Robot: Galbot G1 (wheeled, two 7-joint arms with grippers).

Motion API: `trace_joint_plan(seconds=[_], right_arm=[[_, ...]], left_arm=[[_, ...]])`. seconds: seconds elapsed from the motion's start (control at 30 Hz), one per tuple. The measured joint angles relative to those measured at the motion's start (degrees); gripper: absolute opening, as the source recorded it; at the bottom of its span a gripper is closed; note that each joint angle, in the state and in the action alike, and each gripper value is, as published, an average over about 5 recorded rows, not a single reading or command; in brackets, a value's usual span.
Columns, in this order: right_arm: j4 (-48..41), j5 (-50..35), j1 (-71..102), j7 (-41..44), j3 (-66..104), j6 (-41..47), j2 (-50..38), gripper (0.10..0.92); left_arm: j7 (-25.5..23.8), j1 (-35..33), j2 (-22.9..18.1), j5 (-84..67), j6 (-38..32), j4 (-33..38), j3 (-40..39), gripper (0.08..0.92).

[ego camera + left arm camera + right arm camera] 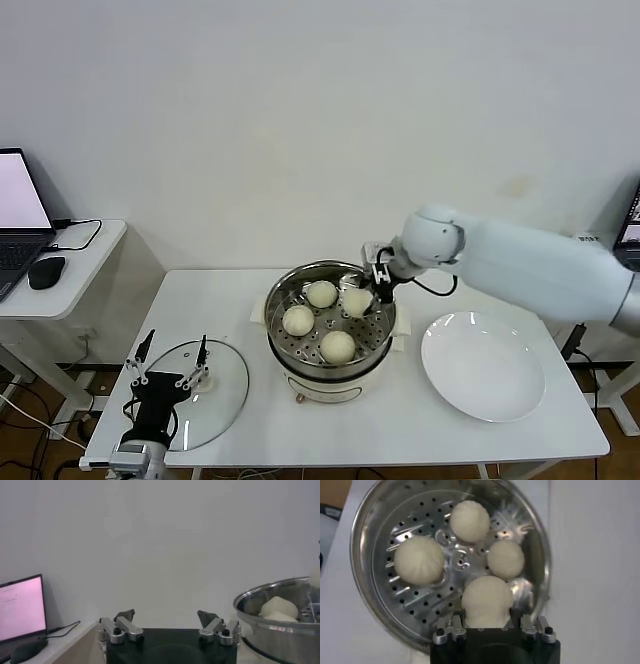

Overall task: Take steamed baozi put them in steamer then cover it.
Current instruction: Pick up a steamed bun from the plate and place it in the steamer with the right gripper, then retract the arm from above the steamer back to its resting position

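Right gripper (487,625): clasping the fourth of the steamed baozi (487,601), lowering it into the steamer (282,345)
Left gripper (172,357): waiting spread above the cover (222,400) (placement is nearly finishing)

The fingertips of the right gripper (487,626) are hidden behind the off-white round dough bun (486,600) between them, so contact cannot be judged. The shiny round stainless-steel steamer pot (280,625) is cut off by the left wrist picture's edge. The open black laptop (18,222) is cropped at the head view's edge. The round clear glass lid (222,385) is partly covered by the left gripper (172,360).
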State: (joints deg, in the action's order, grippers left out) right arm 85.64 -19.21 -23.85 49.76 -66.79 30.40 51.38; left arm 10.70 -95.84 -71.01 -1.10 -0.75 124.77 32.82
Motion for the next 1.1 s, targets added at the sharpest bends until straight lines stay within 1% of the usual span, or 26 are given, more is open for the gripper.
trace_joint_plan(seconds=[0.1,0.17,0.33,0.43,0.53,0.7,0.83,0.97,1.1], right_arm=[[-0.6,0.6,0.9,-0.3,0.0,0.0,0.6,0.576],[-0.9,1.0,1.4,-0.4,0.1,-0.1,0.8,0.601],[-0.8,1.3,1.6,-0.4,0.8,0.1,0.7,0.735],[-0.3,1.1,1.1,0.0,1.3,0.1,0.4,0.799],[0.5,0.5,0.0,0.3,2.0,0.0,-0.4,0.819],[3.0,-1.4,-1.2,-1.1,3.9,-0.5,-2.9,0.823],[6.3,-4.1,0.0,-5.9,6.2,-1.3,-6.8,0.823],[10.5,-6.8,5.0,-14.4,10.3,-3.8,-12.0,0.822],[14.5,-7.7,15.0,-23.5,18.7,-7.6,-16.3,0.823]], left_arm=[[0.0,0.0,0.0,0.0,0.0,0.0,0.1,0.823],[0.0,-0.1,0.0,0.0,-0.1,0.0,0.1,0.823],[0.0,-0.2,0.0,0.0,-0.2,0.0,0.2,0.823],[0.0,-0.3,0.0,0.0,-0.2,-0.1,0.2,0.823],[0.1,-0.2,0.0,0.0,-0.3,-0.1,0.2,0.823],[0.1,0.1,-0.1,0.0,-0.4,-0.2,-0.2,0.823],[0.1,0.1,0.0,0.0,-0.4,-0.4,-0.5,0.823],[0.1,0.0,0.1,0.4,-0.5,-0.7,-1.0,0.823],[0.2,0.1,0.0,0.9,-0.6,-1.2,-1.4,0.823]])
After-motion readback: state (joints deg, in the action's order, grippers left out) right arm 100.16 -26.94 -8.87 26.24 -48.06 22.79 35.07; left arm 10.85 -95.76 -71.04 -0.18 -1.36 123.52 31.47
